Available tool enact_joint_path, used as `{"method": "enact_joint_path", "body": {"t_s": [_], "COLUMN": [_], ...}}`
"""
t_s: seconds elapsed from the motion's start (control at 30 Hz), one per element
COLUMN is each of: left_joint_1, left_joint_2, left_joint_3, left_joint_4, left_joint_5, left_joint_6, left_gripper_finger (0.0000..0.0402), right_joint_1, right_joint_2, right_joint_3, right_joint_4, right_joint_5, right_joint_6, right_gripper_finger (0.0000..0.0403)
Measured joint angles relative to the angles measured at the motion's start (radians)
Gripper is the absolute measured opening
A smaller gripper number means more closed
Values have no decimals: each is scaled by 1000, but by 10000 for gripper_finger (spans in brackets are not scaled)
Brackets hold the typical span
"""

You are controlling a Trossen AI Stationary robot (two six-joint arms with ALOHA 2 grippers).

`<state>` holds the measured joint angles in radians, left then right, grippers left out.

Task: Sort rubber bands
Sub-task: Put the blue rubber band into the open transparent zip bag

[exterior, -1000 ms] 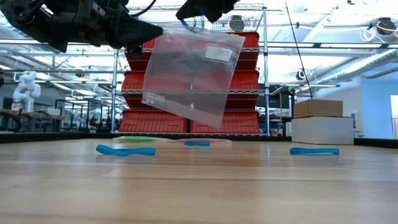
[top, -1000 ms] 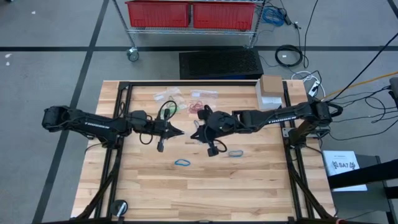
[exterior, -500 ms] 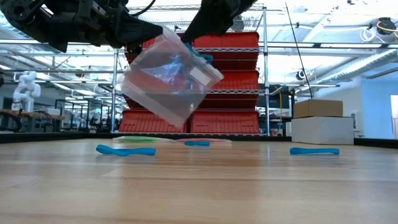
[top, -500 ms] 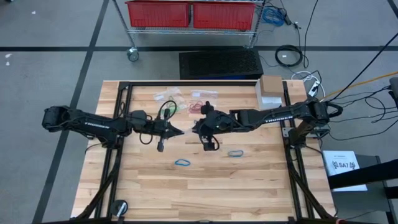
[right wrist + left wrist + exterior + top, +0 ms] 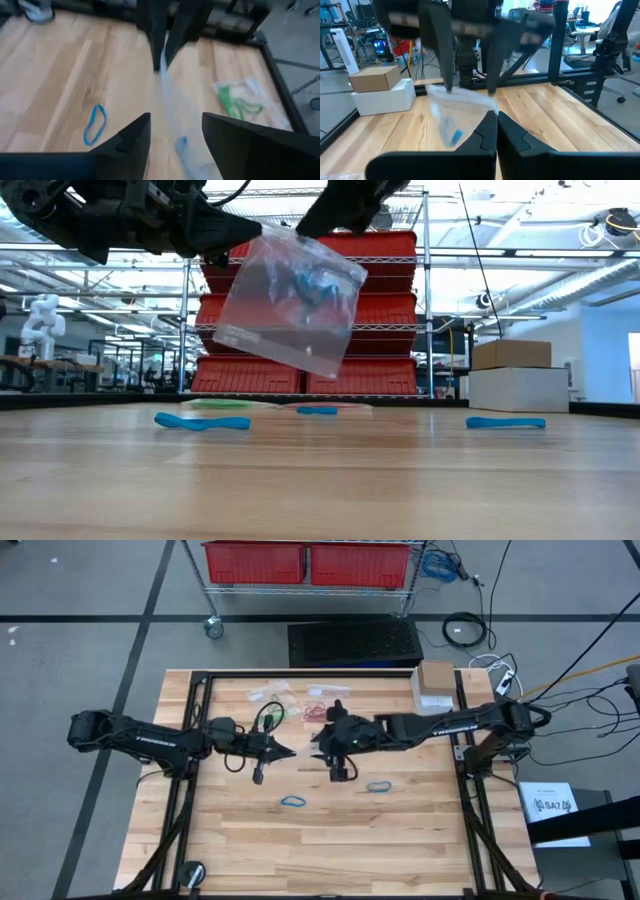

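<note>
Left claw (image 5: 262,232) pinching the limp clear bag (image 5: 290,300); right claw (image 5: 171,132) spread; blue rubber bands (image 5: 203,421), light and floppy, best nipped mid-strand.

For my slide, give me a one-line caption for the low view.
Left gripper holds a clear bag of blue rubber bands above the table, with loose blue bands lying below.

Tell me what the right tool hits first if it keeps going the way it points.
Probably the clear bag hanging between its open fingers, then the left tool pinching that bag's edge; depth is uncertain.
</note>
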<state>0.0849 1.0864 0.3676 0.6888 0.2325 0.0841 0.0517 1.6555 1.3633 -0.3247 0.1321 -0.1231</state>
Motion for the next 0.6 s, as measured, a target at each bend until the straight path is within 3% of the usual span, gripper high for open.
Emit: {"method": "enact_joint_path", "body": {"t_s": [0.17, 0.3, 0.47, 0.6], "left_joint_1": [0, 0, 0, 0], "left_joint_2": [0, 0, 0, 0], "left_joint_3": [0, 0, 0, 0], "left_joint_4": [-3, -6, -25, -25], "left_joint_5": [0, -1, -39, -46], "left_joint_6": [0, 0, 0, 0], "left_gripper_finger": [2, 2, 2, 2], "right_joint_1": [0, 1, -6, 30], "right_joint_2": [-63, -133, -194, -206], "right_joint_3": [55, 86, 82, 8], "right_joint_4": [-65, -244, -570, -695], "right_joint_5": [5, 100, 100, 76], "right_joint_6": [7, 23, 193, 338], "right_gripper_finger": [181, 185, 185, 185]}}
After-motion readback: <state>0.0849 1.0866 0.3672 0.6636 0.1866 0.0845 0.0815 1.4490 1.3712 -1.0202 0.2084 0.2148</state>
